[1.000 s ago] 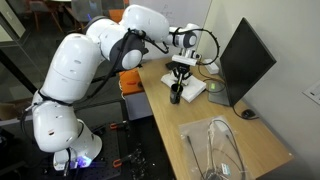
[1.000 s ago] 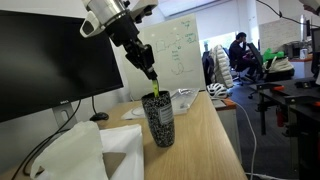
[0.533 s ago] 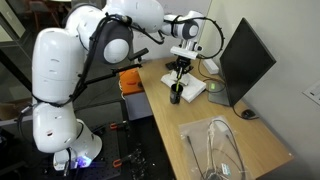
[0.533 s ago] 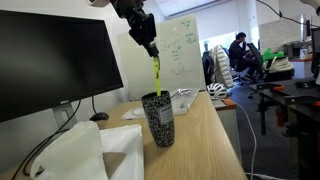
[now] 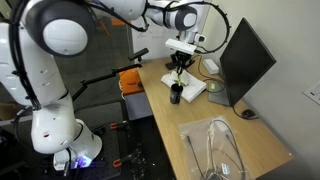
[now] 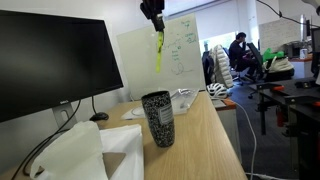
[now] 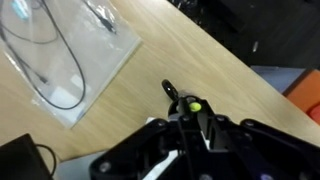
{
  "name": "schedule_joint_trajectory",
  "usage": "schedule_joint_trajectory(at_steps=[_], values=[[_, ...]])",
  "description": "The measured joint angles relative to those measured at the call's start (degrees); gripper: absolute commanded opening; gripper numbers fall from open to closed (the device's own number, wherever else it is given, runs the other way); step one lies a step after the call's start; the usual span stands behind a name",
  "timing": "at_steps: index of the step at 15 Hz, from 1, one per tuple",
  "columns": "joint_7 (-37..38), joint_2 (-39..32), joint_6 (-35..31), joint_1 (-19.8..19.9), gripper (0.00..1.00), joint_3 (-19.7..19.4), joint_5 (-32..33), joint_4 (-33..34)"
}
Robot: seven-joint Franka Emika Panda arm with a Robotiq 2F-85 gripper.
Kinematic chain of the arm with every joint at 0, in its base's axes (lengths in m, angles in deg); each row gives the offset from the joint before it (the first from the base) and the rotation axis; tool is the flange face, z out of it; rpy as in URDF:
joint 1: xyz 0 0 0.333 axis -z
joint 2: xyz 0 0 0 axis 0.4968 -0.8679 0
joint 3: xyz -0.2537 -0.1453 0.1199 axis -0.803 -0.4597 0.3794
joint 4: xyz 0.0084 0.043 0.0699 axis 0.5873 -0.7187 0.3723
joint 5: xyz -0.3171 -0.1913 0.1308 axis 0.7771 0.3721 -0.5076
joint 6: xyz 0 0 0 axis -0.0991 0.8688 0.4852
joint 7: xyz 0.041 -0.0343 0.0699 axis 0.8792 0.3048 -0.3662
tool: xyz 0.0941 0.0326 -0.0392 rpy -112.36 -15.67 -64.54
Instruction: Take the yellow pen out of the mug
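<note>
Yellow pen [image 6: 158,52] | held at top by gripper [image 6: 155,24], jaws closed on it | 12 o'clock above black mug [image 6: 158,120], tip clear of rim | mug upright on desk [image 6: 210,140]

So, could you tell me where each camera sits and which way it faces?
An exterior view sits high by the robot's base, looking down on the desk; the whole arm shows, gripper above the mug.
An exterior view sits low at desk height, facing the mug and whiteboard; only the gripper holding the yellow pen shows.
The wrist view looks down at the desk; the gripper shows at its bottom edge.
Both exterior views share mug, gripper and monitor.
</note>
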Motion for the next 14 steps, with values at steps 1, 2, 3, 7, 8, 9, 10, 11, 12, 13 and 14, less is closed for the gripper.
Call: schedule_joint_trajectory(at_steps=[1, 2, 3, 7, 8, 9, 10, 11, 12, 13, 14], values=[[0.2, 2.2, -1.5, 0.3, 0.04, -0.1, 0.5, -2.6], [1.1, 4.3, -3.9, 0.5, 0.04, -0.2, 1.5, -5.6], [2.8, 6.5, -7.1, 0.6, 0.04, -0.3, 2.5, -9.2], [12.6, 13.4, -20.4, 1.0, 0.04, -1.3, 7.8, -24.0], [15.2, 14.6, -23.4, 1.4, 0.04, -1.4, 9.9, -27.3], [18.1, 15.5, -26.6, 1.9, 0.04, -1.4, 12.7, -30.5], [21.3, 16.4, -29.9, 2.3, 0.04, -1.4, 16.1, -33.5], [24.9, 17.0, -33.1, 2.7, 0.04, -1.4, 20.3, -36.1], [28.9, 17.5, -36.1, 3.0, 0.04, -1.2, 24.8, -38.2], [33.0, 17.8, -38.7, 3.3, 0.04, -0.9, 29.1, -40.1], [37.0, 17.8, -40.8, 3.6, 0.04, -0.6, 32.6, -41.6]])
